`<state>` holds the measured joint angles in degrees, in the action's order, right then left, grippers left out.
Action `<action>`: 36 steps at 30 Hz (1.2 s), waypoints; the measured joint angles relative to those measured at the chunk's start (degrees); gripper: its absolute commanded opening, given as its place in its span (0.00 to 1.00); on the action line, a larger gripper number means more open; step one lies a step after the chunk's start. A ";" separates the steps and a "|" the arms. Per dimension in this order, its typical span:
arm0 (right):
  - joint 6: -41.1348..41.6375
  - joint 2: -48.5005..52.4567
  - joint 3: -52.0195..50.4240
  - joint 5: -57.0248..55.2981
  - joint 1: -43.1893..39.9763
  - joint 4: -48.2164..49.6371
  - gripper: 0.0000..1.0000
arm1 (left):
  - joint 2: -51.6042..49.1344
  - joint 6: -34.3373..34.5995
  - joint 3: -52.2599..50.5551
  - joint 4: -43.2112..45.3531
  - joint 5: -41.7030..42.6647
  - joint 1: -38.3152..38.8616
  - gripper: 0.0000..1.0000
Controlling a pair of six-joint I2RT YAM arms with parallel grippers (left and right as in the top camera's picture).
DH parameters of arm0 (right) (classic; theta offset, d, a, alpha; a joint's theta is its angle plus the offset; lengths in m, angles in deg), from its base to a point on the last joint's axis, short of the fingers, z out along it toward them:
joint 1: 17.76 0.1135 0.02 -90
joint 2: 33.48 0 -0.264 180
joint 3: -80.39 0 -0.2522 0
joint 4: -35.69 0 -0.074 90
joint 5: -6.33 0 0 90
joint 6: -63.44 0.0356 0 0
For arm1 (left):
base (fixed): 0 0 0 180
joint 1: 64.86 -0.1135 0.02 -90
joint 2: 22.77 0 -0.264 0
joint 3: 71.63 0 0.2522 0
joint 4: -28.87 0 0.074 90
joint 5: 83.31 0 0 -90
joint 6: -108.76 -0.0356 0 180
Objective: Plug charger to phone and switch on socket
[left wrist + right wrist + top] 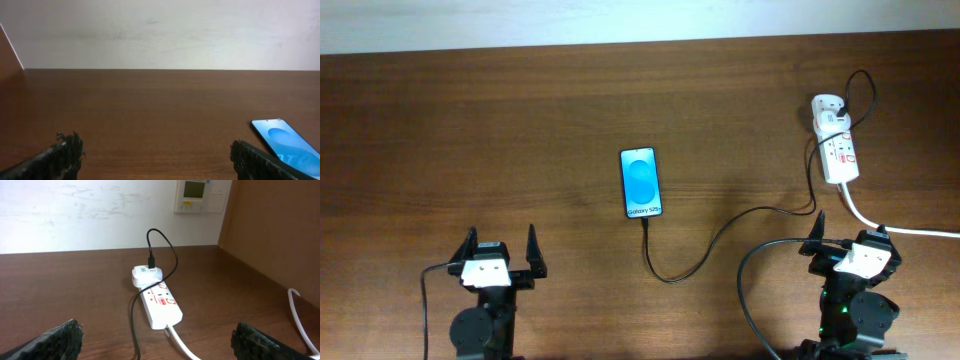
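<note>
The phone (641,183) lies flat near the middle of the brown table (470,120), its screen bright blue with white lettering at the near end. The thin black charger cable (720,235) meets the phone's near edge, loops toward the robot, then runs right and up to a white adapter (145,275) plugged into the far end of the power strip (838,150). This is a small white bar with red markings and a thick white cord (180,345). Both the left claw (501,245) and the right claw (848,238) are spread wide, holding nothing.
</note>
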<state>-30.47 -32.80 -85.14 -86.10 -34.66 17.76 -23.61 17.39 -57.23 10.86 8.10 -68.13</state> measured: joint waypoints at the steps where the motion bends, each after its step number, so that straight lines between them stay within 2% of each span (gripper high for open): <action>1: 0.00 0.00 0.00 0.00 0.00 0.00 0.98 | 0.00 -0.66 0.00 0.02 0.17 0.00 0.99; 12: 0.00 0.00 0.00 0.00 0.00 0.00 0.98 | 0.00 -1.68 0.00 0.02 0.35 -0.35 0.99; 13: 0.02 0.00 0.00 0.02 1.14 0.00 0.98 | 0.00 -1.68 0.00 0.04 0.37 -0.35 0.99; 18: 0.00 0.00 0.00 0.59 17.57 -0.07 0.98 | 0.00 -1.70 0.00 0.04 0.46 -0.39 0.99; 36: 2.40 0.00 0.00 0.57 17.75 -0.07 0.98 | 0.00 -1.68 0.00 0.07 0.57 -0.39 0.99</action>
<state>-28.06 -32.80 -85.14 -85.54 -16.92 17.70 -23.61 15.71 -57.23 10.93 8.67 -68.52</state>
